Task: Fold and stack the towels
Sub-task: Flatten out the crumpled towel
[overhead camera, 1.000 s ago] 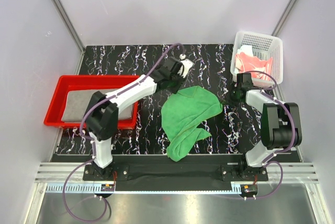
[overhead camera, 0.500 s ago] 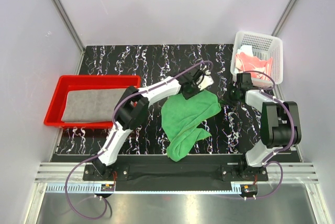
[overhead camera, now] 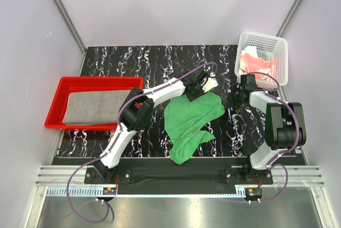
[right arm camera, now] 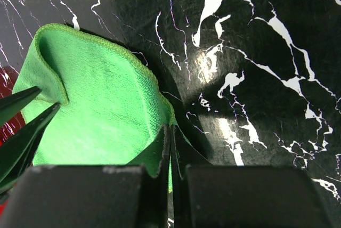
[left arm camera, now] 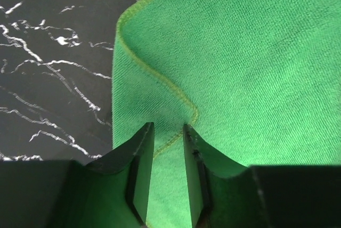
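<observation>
The edge of the green towel (overhead camera: 192, 119) is pinched by the tightly closed right gripper (right arm camera: 169, 145), while its hem ridge is straddled by the narrowly parted left gripper (left arm camera: 168, 132).

1. We saw the bright green towel (overhead camera: 192, 119) rumpled on the table (overhead camera: 133, 63), one end folded over.
2. We found the grey towel (overhead camera: 93, 108) flat in the red tray (overhead camera: 56, 103).
3. We saw the salmon-pink towel (overhead camera: 256, 63) bunched in the white basket (overhead camera: 264, 39).

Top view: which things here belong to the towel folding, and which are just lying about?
Job:
- green towel, mid-table
- grey towel, flat in the red tray
- pink towel, in the white basket
- red tray
- white basket

Lying about:
- table
</observation>
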Robot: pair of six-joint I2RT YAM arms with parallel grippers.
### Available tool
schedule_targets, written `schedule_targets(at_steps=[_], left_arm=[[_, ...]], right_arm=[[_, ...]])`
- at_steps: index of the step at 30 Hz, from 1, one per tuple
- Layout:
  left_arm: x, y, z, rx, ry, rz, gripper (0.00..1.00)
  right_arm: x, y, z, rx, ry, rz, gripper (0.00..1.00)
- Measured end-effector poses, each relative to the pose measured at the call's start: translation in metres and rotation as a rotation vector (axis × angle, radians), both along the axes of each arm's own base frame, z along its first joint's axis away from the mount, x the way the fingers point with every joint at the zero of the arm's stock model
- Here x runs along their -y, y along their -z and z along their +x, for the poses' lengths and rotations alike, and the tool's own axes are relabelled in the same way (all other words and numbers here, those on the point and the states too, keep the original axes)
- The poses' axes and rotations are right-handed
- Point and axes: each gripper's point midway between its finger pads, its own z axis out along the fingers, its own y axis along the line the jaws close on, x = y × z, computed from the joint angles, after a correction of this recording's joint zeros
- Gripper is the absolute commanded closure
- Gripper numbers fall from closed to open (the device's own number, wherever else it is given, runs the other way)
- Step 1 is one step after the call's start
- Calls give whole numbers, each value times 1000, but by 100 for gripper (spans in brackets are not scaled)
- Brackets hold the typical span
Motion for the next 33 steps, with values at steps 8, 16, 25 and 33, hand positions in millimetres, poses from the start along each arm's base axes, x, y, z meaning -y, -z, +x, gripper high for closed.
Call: schedule_targets(at_steps=[8, 16, 25, 33], left_arm=[[2, 5, -1, -13, 3, -4, 100], [1, 0, 3, -52, -55, -62, 100], [-54, -31, 60, -64, -297, -209, 100], [-88, -33, 79, -152, -477, -310, 100]], right_arm=[[0, -1, 1, 3, -3, -3, 100], [1, -7, 8, 22, -8, -11, 100], [-4, -10, 19, 52, -35, 11, 100], [-16, 5, 33, 37, -111, 55, 100]])
